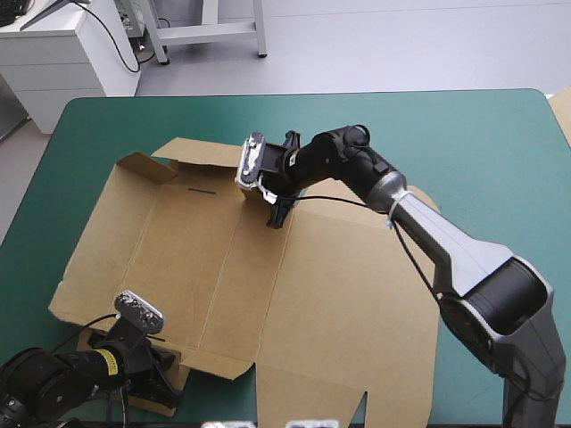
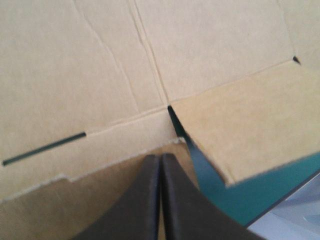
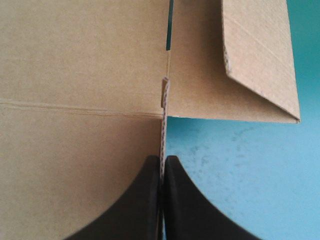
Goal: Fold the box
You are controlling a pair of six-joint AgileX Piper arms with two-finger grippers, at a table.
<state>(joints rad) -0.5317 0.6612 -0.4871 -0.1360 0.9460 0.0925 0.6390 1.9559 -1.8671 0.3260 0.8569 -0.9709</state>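
Your right hand [image 3: 163,159] is pinched almost shut on the box [image 1: 312,294]. The cut, corrugated edge of the board runs straight in between its two black fingers [image 3: 145,200], so it has the sheet by its far edge. Just ahead of that hand and to one side, a small flap [image 3: 260,55] is already folded over.

Your left hand [image 2: 160,157] is closed to a single seam. As far as I can judge, it is empty beside the near corner tab, with a narrow slot [image 2: 45,148] in the panel ahead of it.

The box lies opened out on the teal-green desk [image 1: 464,134], between your two hands and mostly flat. Only the corner flap [image 1: 143,167], well ahead of your left hand, and the far end flap beside your right hand stand up.

I read this as the very start of the fold. Your right hand has an edge, and the far end flap is already raised. The next move calls for swinging a gripped panel up about its crease. Keep the pinch firm and let the other hand hold the sheet down so it does not slide.

The sheet's long axis seems to run across you, from your left hand's side towards the right arm. It is slightly skewed. The creases cross it, running from the right hand's edge back towards you.
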